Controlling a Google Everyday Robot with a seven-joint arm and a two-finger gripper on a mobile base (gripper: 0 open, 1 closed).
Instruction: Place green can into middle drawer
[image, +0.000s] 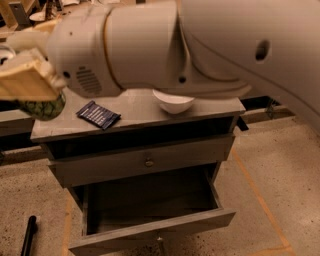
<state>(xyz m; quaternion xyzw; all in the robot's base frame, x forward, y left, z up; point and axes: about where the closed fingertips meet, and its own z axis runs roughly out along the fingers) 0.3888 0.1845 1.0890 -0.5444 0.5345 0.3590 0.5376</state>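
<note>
The arm fills the upper part of the view, running from 2 o'clock across to 10 o'clock. The gripper sits at the arm's end, at 9 o'clock in the view, over the left edge of the tabletop.

The gripper is clamped on the green can. The can's lower part shows, below the tan gripper fingers. The can is held off the tabletop, at 10 o'clock from the middle drawer.

The middle drawer is pulled out toward 6 o'clock; its interior is in view. The upper drawer front directly above it is closed, with its knob at centre.

On the tabletop:
- The blue packet lies flat, at 3 o'clock from the green can and near it.
- The white bowl stands at 3 o'clock from the packet, well apart from it; its upper part is hidden by the arm.

A black object lies on the floor at 8 o'clock from the cabinet.
</note>
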